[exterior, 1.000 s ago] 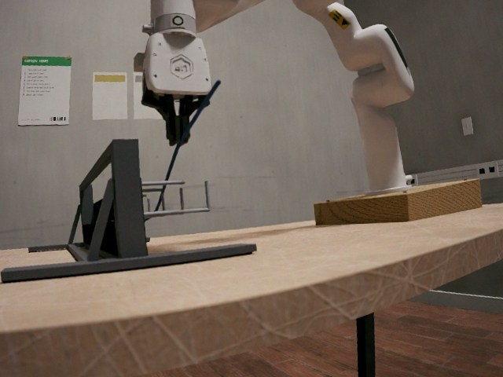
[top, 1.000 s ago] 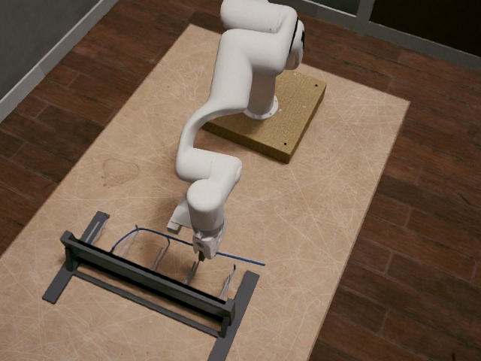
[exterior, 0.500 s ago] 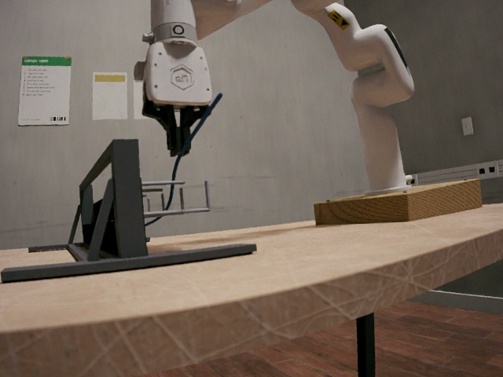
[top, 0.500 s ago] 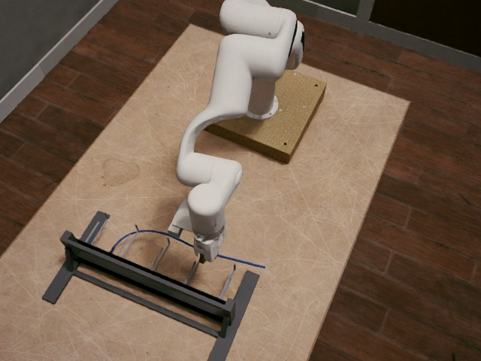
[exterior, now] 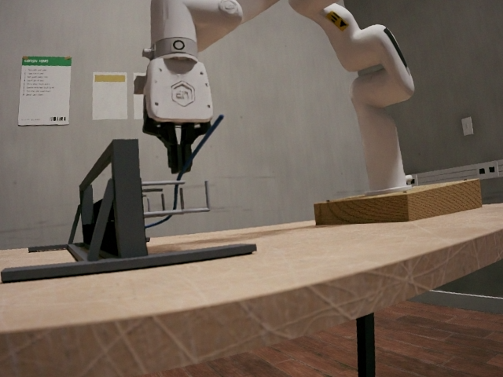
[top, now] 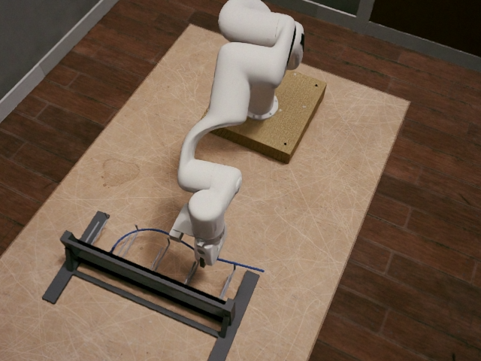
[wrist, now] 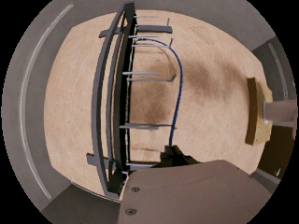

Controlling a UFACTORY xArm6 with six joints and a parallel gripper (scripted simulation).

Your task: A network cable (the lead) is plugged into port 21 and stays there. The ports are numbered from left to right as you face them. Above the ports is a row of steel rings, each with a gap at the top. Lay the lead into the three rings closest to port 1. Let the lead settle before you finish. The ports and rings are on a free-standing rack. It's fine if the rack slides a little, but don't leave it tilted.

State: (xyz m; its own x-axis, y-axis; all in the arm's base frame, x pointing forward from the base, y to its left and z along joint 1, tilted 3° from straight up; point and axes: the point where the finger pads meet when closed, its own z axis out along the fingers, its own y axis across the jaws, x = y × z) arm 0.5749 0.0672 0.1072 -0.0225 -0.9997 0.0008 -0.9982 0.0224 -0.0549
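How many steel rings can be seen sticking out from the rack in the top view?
5, in a row along the rack: one over the left foot, one by the lead's plugged end, one next along, one right under the gripper, one nearest the far foot. None seems hidden.

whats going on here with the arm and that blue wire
A white arm holds a blue network lead in its gripper, jaws shut on it, just above the row of steel rings on a grey free-standing rack. One end of the lead runs down to the rack's far end; the loose end sticks out past the gripper. The lead hangs over the rings; whether it sits in any yet cannot be told.
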